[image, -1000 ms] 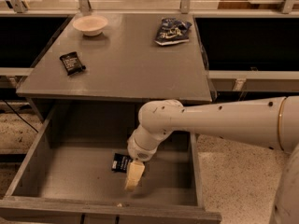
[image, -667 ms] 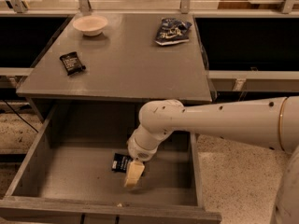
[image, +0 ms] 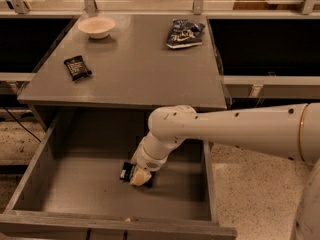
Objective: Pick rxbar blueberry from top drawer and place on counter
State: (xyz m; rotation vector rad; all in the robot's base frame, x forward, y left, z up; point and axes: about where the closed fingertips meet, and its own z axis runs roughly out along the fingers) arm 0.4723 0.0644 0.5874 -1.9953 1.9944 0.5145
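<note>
gripper [image: 140, 177] | low inside top drawer [image: 75, 190] | over rxbar blueberry [image: 126, 172]

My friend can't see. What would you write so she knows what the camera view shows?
A white robot arm reaches down into the open drawer, its gripper right at a dark blue bar on the drawer floor. On the counter above sit a bowl, a black bar and a blue-and-white bag.

The white arm [image: 240, 129] extends in from the right, bends at a rounded elbow just below the front edge of the counter [image: 140, 79] near its right corner, and angles its wrist down-left, with the gripper [image: 140, 176] low before that edge.
</note>
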